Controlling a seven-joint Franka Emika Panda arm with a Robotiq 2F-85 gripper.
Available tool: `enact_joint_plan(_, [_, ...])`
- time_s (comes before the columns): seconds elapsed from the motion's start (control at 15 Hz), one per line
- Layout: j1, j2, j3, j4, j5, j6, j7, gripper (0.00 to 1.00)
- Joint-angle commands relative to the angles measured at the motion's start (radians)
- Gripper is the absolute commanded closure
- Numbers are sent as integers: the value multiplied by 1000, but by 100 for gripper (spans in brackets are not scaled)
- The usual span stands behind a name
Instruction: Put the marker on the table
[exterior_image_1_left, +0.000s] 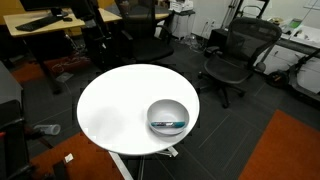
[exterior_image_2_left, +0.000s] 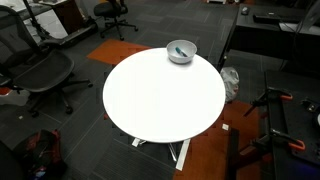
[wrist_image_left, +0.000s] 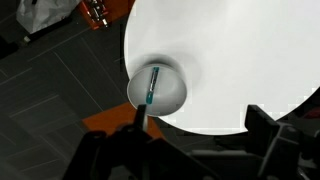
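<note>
The marker (wrist_image_left: 152, 87) is being cradled in the bowl (wrist_image_left: 172, 98) on the desk (wrist_image_left: 230, 60). The tool (wrist_image_left: 200, 135) is being held open, empty.

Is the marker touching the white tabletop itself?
Apart. The wrist view shows the slim dark-and-teal marker lying inside the round silvery-grey bowl, whose base separates it from the round white table.
</note>
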Motion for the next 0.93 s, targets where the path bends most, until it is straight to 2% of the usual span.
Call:
enact_joint_plan(0.0, [-23, 143, -34, 100, -23, 40, 8, 0])
enact_joint_plan(0.47, [-17, 359, -108, 209, -12, 74, 16, 0])
enact_joint_plan(0.87, [-14, 494, -154, 258, 34, 66, 5, 0])
